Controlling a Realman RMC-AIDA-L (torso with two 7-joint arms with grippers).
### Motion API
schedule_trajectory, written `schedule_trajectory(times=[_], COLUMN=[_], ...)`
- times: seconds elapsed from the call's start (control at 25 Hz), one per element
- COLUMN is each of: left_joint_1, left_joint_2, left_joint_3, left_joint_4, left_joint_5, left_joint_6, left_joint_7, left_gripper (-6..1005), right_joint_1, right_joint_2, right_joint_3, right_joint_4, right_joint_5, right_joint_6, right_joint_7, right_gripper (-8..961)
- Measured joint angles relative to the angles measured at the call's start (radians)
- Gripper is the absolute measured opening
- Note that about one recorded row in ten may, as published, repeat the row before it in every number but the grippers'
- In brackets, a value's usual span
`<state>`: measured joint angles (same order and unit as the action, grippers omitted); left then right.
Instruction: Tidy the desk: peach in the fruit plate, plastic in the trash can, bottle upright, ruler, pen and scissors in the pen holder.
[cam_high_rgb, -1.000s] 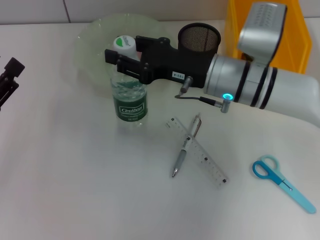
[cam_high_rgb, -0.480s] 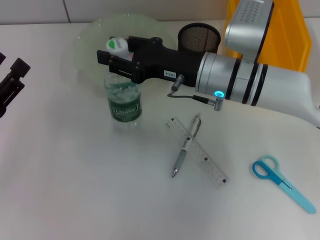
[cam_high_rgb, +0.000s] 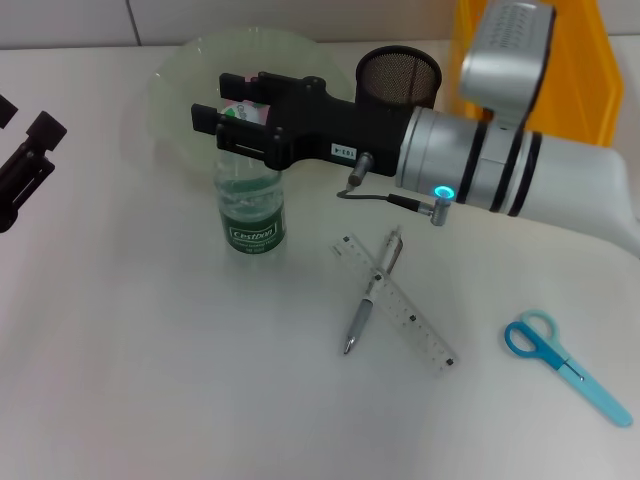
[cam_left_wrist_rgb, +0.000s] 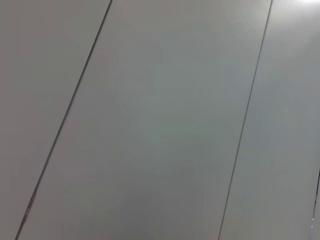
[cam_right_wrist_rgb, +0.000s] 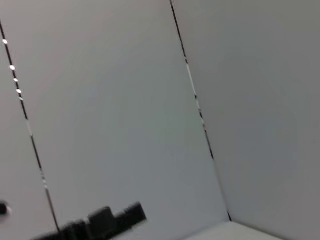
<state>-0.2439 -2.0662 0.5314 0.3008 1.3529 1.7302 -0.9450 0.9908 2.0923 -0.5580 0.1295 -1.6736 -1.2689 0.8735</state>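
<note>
A clear bottle (cam_high_rgb: 250, 208) with a green label stands upright on the white desk, in front of the fruit plate (cam_high_rgb: 190, 70). My right gripper (cam_high_rgb: 234, 116) is open around the bottle's neck, and its black fingers hide the cap. A silver pen (cam_high_rgb: 371, 296) lies across a clear ruler (cam_high_rgb: 402, 320) at the centre of the desk. Blue scissors (cam_high_rgb: 566, 364) lie at the right front. The black mesh pen holder (cam_high_rgb: 398, 77) stands behind my right arm. My left gripper (cam_high_rgb: 25, 160) sits at the left edge, away from everything. A bit of the peach shows between my right gripper's fingers; the plastic is out of view.
A yellow bin (cam_high_rgb: 585, 60) stands at the back right, partly hidden by my right arm. Both wrist views show only pale wall panels; a dark gripper part (cam_right_wrist_rgb: 100, 222) crosses the right wrist view.
The bottle was leaning with its cap toward the plate and now stands upright. My right gripper has shifted with it and stays around its neck. The left gripper crept slightly inward.
</note>
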Motion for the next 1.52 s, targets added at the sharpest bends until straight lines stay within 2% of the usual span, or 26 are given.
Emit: schedule_trajectory(times=[0.2, 0.24, 0.32, 0.36, 0.44, 0.52, 0.56, 0.6, 0.64, 0.68, 0.72, 0.88, 0.92, 0.96, 1.0, 1.04, 1.08, 1.24, 1.28, 1.32, 1.36, 1.52], left_joint_1=[0.0, 0.0, 0.0, 0.0, 0.0, -0.007, -0.008, -0.01, -0.01, -0.011, -0.012, -0.014, -0.014, -0.014, -0.019, -0.021, -0.025, -0.035, -0.038, -0.039, -0.039, -0.043], left_joint_2=[0.0, 0.0, 0.0, 0.0, 0.0, 0.0, 0.0, 0.0, 0.0, 0.0, 0.001, 0.003, 0.003, 0.003, 0.003, 0.003, 0.002, 0.001, 0.001, 0.001, 0.001, 0.002], left_joint_3=[-0.001, -0.001, -0.001, -0.001, -0.001, -0.001, -0.001, 0.0, 0.0, 0.001, 0.001, 0.002, 0.002, 0.002, 0.003, 0.003, 0.004, 0.005, 0.005, 0.006, 0.006, 0.035], left_joint_4=[0.0, 0.0, 0.0, 0.0, 0.0, 0.0, 0.0, 0.0, 0.0, 0.0, 0.0, 0.0, 0.0, 0.0, 0.0, 0.0, 0.0, 0.0, 0.0, 0.0, 0.0, 0.001], left_joint_5=[0.0, 0.0, 0.0, 0.0, 0.0, 0.001, 0.001, 0.002, 0.002, 0.003, 0.005, 0.007, 0.007, 0.007, 0.008, 0.009, 0.01, 0.014, 0.017, 0.018, 0.018, 0.021], left_joint_6=[0.001, 0.001, 0.003, 0.003, 0.003, 0.003, 0.004, 0.005, 0.005, 0.006, 0.007, 0.005, 0.004, 0.004, 0.002, 0.001, 0.001, 0.0, 0.0, 0.0, 0.0, -0.004], left_joint_7=[0.0, 0.0, 0.0, 0.0, 0.0, 0.0, 0.0, -0.002, -0.002, -0.004, -0.006, -0.006, -0.005, -0.005, -0.003, -0.003, -0.002, -0.005, -0.006, -0.006, -0.006, -0.003], left_gripper=[722, 722, 721, 721, 721, 721, 721, 721, 720, 720, 720, 720, 719, 719, 719, 719, 719, 718, 718, 718, 718, 717], right_joint_1=[-0.075, -0.097, -0.178, -0.178, -0.23, -0.314, -0.314, -0.376, -0.376, -0.414, -0.478, -0.576, -0.576, -0.59, -0.604, -0.604, -0.604, -0.598, -0.597, -0.598, -0.598, -0.613], right_joint_2=[-0.003, -0.004, -0.007, -0.007, -0.009, -0.012, -0.012, -0.014, -0.014, -0.017, -0.026, -0.036, -0.036, -0.033, -0.024, -0.024, -0.02, -0.012, -0.01, -0.007, -0.007, -0.005], right_joint_3=[-0.005, -0.004, -0.005, -0.005, -0.005, -0.007, -0.007, -0.021, -0.021, -0.04, -0.072, -0.1, -0.1, -0.104, -0.122, -0.122, -0.138, -0.281, -0.319, -0.409, -0.409, -0.575], right_joint_4=[-0.115, -0.15, -0.293, -0.293, -0.391, -0.561, -0.561, -0.692, -0.692, -0.78, -0.936, -1.297, -1.297, -1.394, -1.565, -1.565, -1.636, -1.873, -1.906, -1.949, -1.949, -1.923], right_joint_5=[-0.015, -0.018, -0.023, -0.023, -0.023, -0.023, -0.023, -0.024, -0.024, -0.025, -0.04, -0.174, -0.174, -0.227, -0.337, -0.337, -0.389, -0.594, -0.637, -0.717, -0.717, -0.817], right_joint_6=[-0.154, -0.19, -0.31, -0.31, -0.39, -0.493, -0.493, -0.53, -0.53, -0.539, -0.542, -0.555, -0.555, -0.568, -0.606, -0.606, -0.629, -0.734, -0.753, -0.77, -0.77, -0.758], right_joint_7=[0.105, 0.136, 0.245, 0.245, 0.307, 0.417, 0.417, 0.498, 0.498, 0.555, 0.652, 0.904, 0.904, 0.978, 1.108, 1.108, 1.164, 1.4, 1.448, 1.541, 1.541, 1.662], right_gripper=[560, 587, 625, 635, 656, 676, 676, 677, 677, 678, 678, 678, 678, 678, 677, 677, 677, 677, 677, 677, 677, 676])
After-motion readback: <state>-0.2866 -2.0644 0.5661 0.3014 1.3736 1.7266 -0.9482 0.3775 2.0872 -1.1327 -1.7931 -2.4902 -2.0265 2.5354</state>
